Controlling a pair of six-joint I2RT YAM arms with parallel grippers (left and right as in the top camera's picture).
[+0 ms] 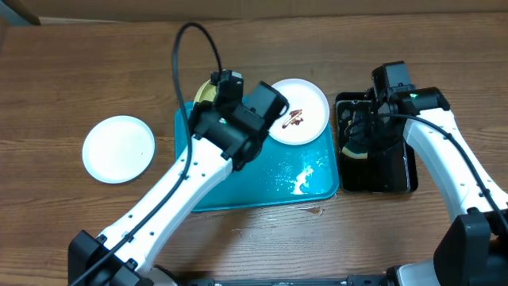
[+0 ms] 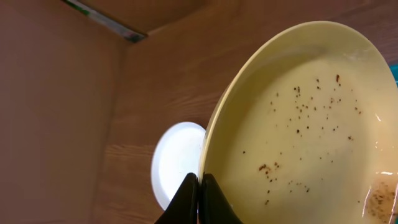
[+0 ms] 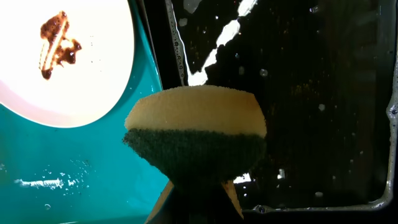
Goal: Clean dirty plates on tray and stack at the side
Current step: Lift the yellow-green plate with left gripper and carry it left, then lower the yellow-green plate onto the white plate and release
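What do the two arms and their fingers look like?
The left arm and right arm have smooth white links joined by black, blocky joints and wrist housings. A thin black cable loops out of the left arm. A small green light glows on the right arm. The left fingers look black, the right fingers tan.

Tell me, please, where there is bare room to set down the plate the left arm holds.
Bare wood surrounds the clean white plate, left of the tray. The tray's near half is bare but wet. Crowded: its far edge, with the smeared plate.
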